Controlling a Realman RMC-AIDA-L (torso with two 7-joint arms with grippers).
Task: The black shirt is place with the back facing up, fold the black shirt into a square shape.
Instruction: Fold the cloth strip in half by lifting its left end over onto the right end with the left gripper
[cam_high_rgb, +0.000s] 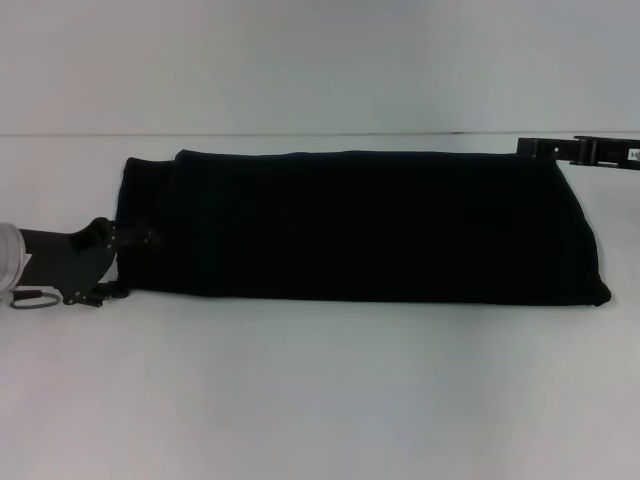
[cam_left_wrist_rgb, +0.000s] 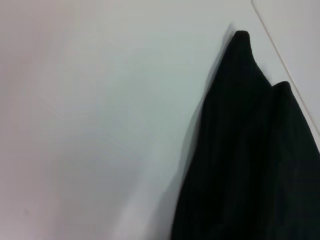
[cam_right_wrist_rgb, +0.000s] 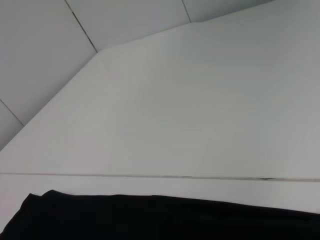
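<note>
The black shirt (cam_high_rgb: 360, 225) lies as a long folded band across the middle of the counter (cam_high_rgb: 320, 400), my left pincer (cam_high_rgb: 112, 262) at its left end, grip unclear, needing one crosswise fold next

The shirt (cam_high_rgb: 360, 225) lies flat across the middle of the table (cam_high_rgb: 320, 400), folded into a long band running from 9 o'clock to 3 o'clock. The left gripper (cam_high_rgb: 105, 265) sits at the band's 9 o'clock end, against its near corner. The right gripper (cam_high_rgb: 585, 150) is at 2 o'clock, beside the band's far corner. A wall (cam_high_rgb: 320, 60) stands behind the table at 12 o'clock.
</note>
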